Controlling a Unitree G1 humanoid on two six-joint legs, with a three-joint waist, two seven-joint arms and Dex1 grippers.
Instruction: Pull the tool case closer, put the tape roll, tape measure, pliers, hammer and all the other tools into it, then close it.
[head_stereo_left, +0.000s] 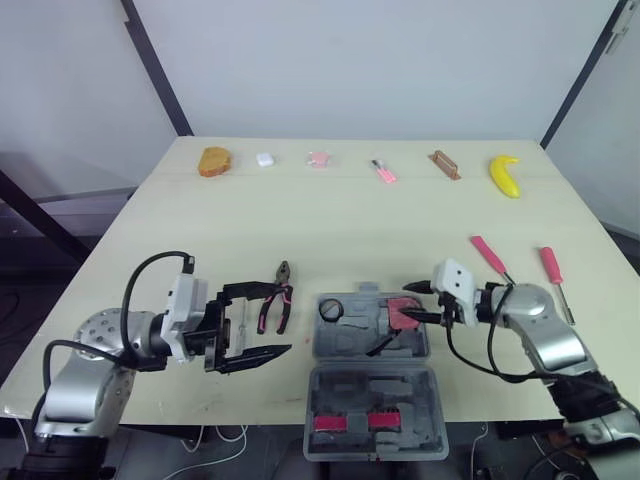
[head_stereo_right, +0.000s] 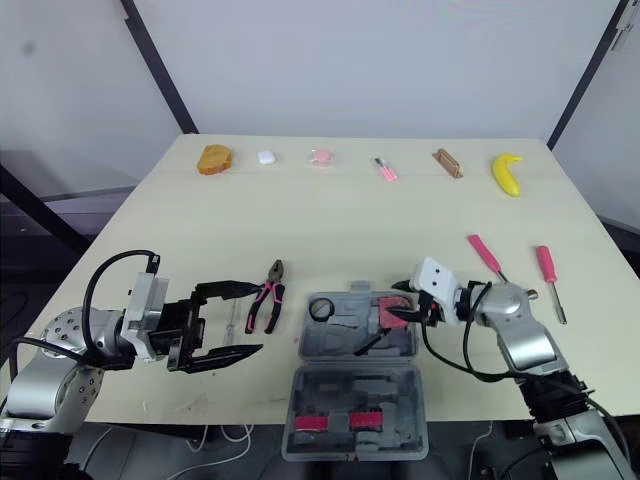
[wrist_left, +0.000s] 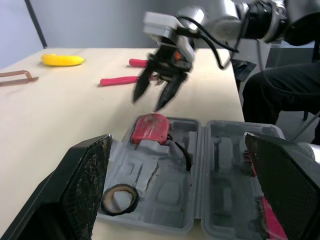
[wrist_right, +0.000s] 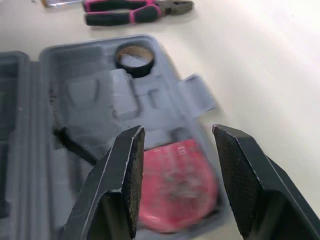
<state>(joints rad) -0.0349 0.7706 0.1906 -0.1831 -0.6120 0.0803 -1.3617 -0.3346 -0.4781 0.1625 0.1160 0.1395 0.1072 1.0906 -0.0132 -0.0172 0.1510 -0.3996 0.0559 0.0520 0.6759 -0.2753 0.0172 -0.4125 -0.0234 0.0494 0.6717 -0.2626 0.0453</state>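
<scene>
The grey tool case (head_stereo_left: 345, 345) lies open at the table's front centre, lid (head_stereo_left: 375, 440) toward me. A black tape roll (head_stereo_left: 331, 308) sits in its far left pocket. The red tape measure (head_stereo_left: 405, 312) rests in its far right corner. My right gripper (head_stereo_left: 412, 303) hovers open just over the tape measure (wrist_right: 175, 182), holding nothing. Left of the case, my left gripper (head_stereo_left: 275, 320) is open and empty above the table. The pink-and-black pliers (head_stereo_left: 277, 305) lie by its fingertips, with a small clear-handled screwdriver (head_stereo_left: 240, 325) beneath it.
A pink-handled hammer and a pink-handled screwdriver lie to the right of the case. Along the far edge sit a bread piece (head_stereo_left: 214, 161), a white item (head_stereo_left: 264, 158), small pink items (head_stereo_left: 318, 158) (head_stereo_left: 383, 171), a brown object (head_stereo_left: 445, 165) and a banana (head_stereo_left: 505, 175).
</scene>
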